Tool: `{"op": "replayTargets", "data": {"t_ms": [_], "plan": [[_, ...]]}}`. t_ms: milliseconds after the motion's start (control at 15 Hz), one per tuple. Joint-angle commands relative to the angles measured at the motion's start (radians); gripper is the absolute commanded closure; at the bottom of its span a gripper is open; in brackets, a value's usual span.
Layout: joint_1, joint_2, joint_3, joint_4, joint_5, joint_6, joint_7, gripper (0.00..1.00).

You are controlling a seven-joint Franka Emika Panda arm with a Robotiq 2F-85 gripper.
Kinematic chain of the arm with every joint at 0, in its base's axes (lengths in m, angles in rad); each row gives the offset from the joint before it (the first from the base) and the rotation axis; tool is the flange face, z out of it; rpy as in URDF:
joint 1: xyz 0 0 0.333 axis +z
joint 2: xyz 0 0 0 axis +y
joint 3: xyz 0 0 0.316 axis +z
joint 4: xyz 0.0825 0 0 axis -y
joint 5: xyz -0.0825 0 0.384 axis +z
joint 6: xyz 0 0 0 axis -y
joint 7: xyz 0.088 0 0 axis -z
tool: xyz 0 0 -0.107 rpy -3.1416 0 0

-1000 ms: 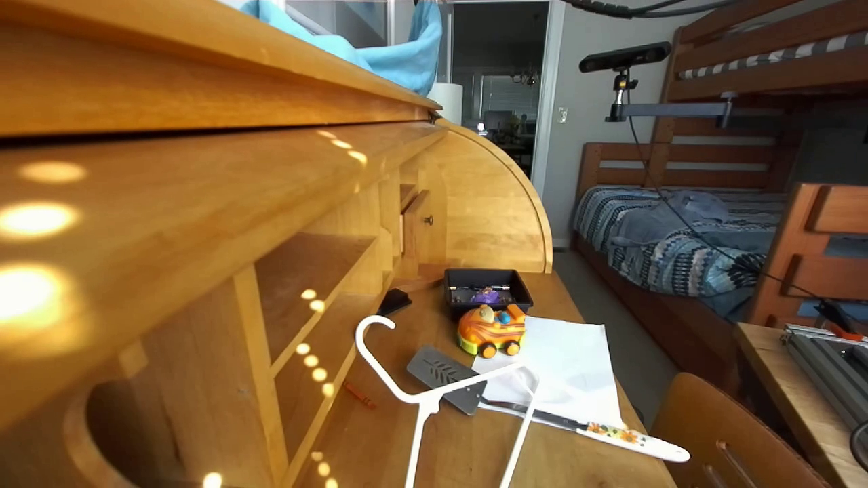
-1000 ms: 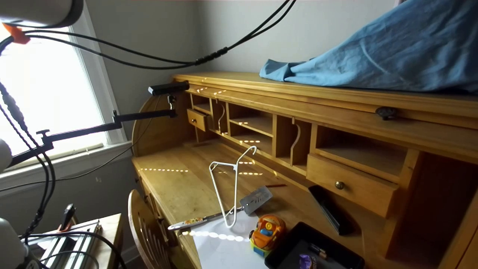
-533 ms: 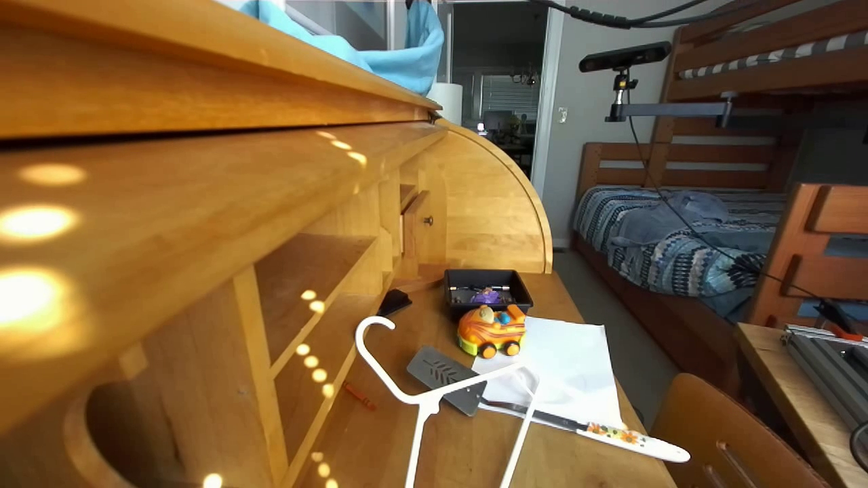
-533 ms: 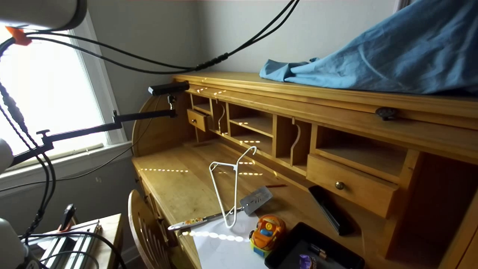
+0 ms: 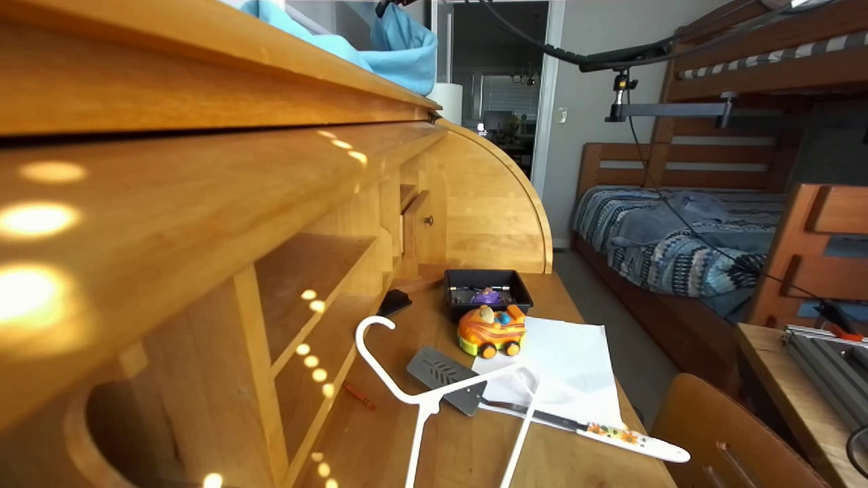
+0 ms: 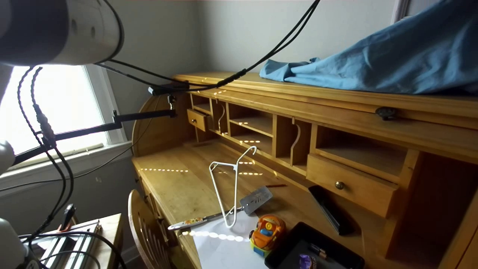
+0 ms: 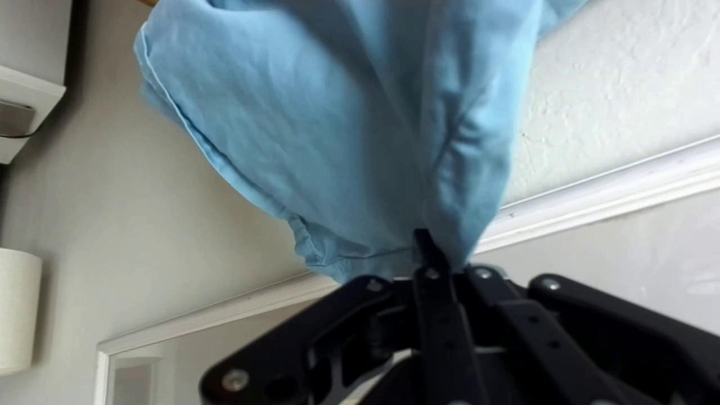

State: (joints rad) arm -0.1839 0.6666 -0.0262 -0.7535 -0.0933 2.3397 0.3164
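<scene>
Wrist view: the pincer [image 7: 450, 261] is clamping a blue cloth [image 7: 332, 135] between its tips, pressed together.
The cloth is hanging in folds from the pincer; in both exterior views its lower part is resting on top of the wooden desk [image 6: 175, 179] beneath. Well below the pincer, a white hanger [image 5: 428, 402], a spatula [image 6: 256, 201], an orange toy car [image 5: 494, 332] and a black tray [image 5: 488, 276] are sitting on the desk's work surface.

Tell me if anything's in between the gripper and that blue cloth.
Nothing visible stands between them: in the wrist view the gripper is shut directly on the blue cloth. In an exterior view, the toy car and the spatula lie lower down on the desk, away from the cloth.
</scene>
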Motion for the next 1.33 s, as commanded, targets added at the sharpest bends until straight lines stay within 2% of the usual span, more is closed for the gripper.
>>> {"op": "replayTargets", "data": {"t_ms": [0, 67, 333, 400, 800, 867, 933, 1200, 1267], "plan": [[-0.008, 0.136, 0.043, 0.216, 0.043, -0.069, -0.031, 0.99], [0.014, 0.142, 0.012, 0.215, 0.074, -0.063, -0.037, 0.99], [0.025, 0.211, 0.009, 0.297, 0.107, -0.097, 0.003, 0.99], [0.020, 0.201, 0.026, 0.269, 0.081, -0.081, 0.038, 0.99], [0.033, 0.223, -0.012, 0.277, 0.054, -0.078, 0.206, 0.99], [0.034, 0.223, -0.013, 0.276, 0.055, -0.086, 0.222, 0.72], [0.034, 0.224, -0.013, 0.276, 0.057, -0.085, 0.228, 0.71], [0.034, 0.204, -0.008, 0.287, 0.054, -0.071, 0.209, 0.45], [0.041, 0.236, -0.038, 0.374, 0.081, -0.110, 0.197, 0.38]]}}
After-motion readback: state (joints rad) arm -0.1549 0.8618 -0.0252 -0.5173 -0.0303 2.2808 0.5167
